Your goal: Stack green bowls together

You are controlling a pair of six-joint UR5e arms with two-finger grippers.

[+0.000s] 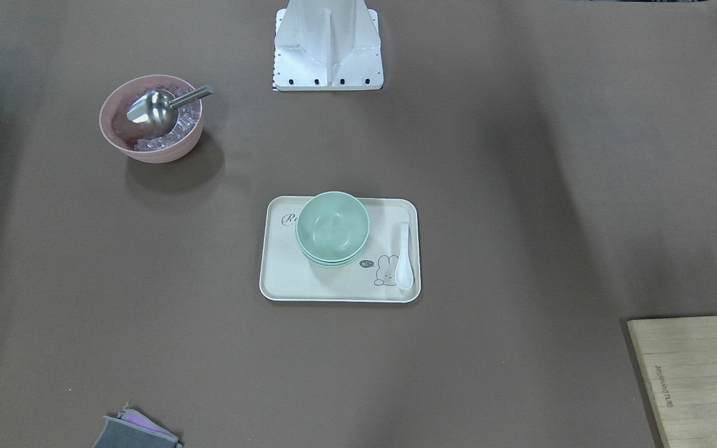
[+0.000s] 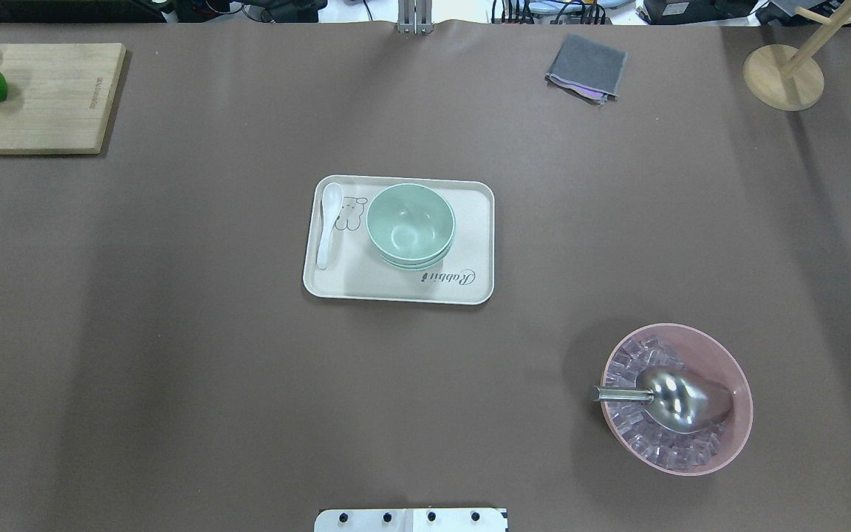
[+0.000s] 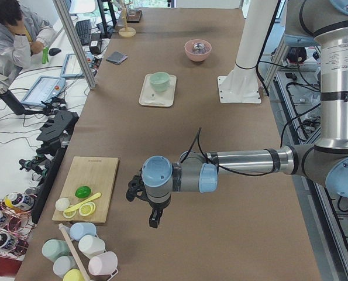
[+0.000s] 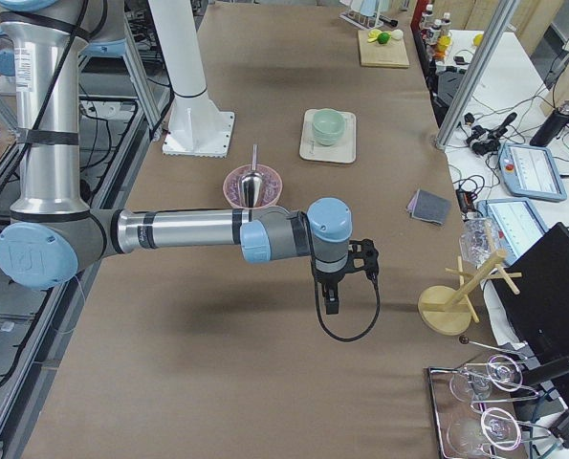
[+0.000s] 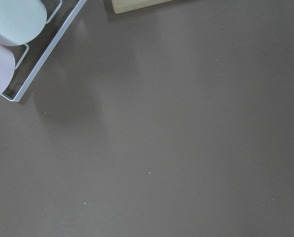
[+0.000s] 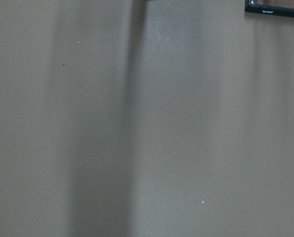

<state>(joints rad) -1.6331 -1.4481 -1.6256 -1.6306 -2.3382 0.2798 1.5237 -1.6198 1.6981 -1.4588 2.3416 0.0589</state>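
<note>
The green bowls (image 1: pixel 332 229) sit nested in one stack on a cream tray (image 1: pixel 309 283) at the table's middle. They also show in the overhead view (image 2: pixel 411 225) and small in both side views (image 3: pixel 159 81) (image 4: pixel 328 124). The left gripper (image 3: pixel 154 219) hangs over bare table far from the tray, near the cutting board. The right gripper (image 4: pixel 330 300) hangs over bare table at the other end. Both show only in the side views, so I cannot tell whether they are open or shut. The wrist views show no fingers.
A white spoon (image 2: pixel 329 222) lies on the tray. A pink bowl (image 2: pixel 677 399) holds ice and a metal scoop. A cutting board (image 2: pixel 34 96) with fruit, a grey cloth (image 2: pixel 586 68) and a wooden stand (image 2: pixel 784 74) are along the far edge.
</note>
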